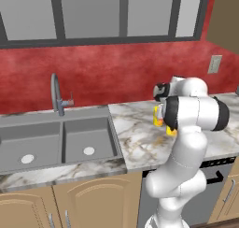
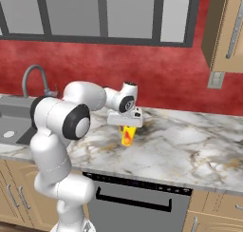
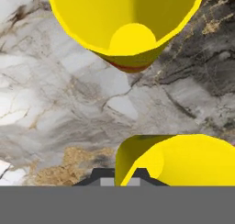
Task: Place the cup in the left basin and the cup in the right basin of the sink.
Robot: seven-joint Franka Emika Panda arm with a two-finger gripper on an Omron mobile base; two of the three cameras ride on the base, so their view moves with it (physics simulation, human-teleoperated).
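Gripper (image 2: 126, 127): you had it clamped on a yellow cup (image 2: 126, 136); second cup (image 3: 126, 21) stood beside; counter (image 2: 190, 145): marble

A: Which parts are cut off?
B: The upper yellow cup (image 3: 126, 23) by the hand view's top edge; the lower cup (image 3: 183, 161) behind the bottom band.
A: Hidden?
B: Not the fingertips.
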